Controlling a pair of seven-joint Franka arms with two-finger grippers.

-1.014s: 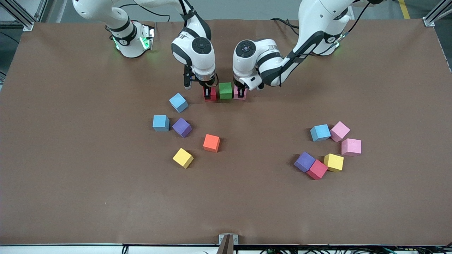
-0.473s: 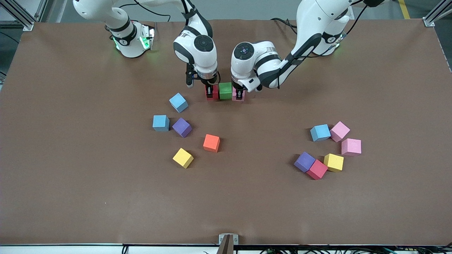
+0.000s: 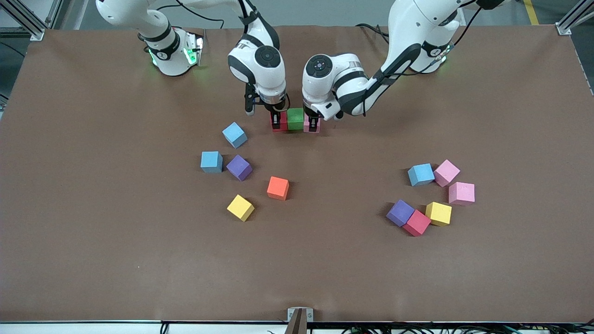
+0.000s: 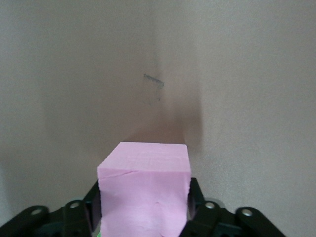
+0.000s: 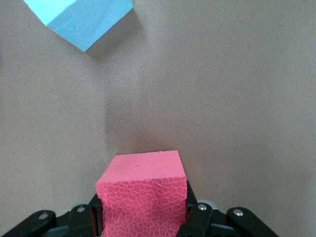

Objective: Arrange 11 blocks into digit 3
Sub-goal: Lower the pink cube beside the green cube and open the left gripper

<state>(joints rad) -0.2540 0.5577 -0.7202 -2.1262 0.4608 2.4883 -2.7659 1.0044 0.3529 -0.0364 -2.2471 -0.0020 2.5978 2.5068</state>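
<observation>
Three blocks stand in a row close to the robots' bases: a red block (image 3: 282,126), a green block (image 3: 295,118) and a pink block (image 3: 307,126), side by side and touching. My right gripper (image 3: 277,119) is down on the red block (image 5: 140,190) and shut on it, with the block resting on the table. My left gripper (image 3: 314,122) is down around the pink block (image 4: 145,185), which also rests on the table. The green block stands free between the two grippers. Only this one row of the digit 3 shows.
Loose blocks lie nearer the front camera. Toward the right arm's end: two blue (image 3: 234,134) (image 3: 211,162), purple (image 3: 239,167), orange (image 3: 278,188), yellow (image 3: 240,207). Toward the left arm's end: blue (image 3: 421,174), two pink (image 3: 447,172) (image 3: 461,193), yellow (image 3: 438,213), red (image 3: 416,222), purple (image 3: 400,212).
Both grippers have slid their blocks inward, so the red and pink blocks now sit tight against the green one. The loose blocks have not moved.
</observation>
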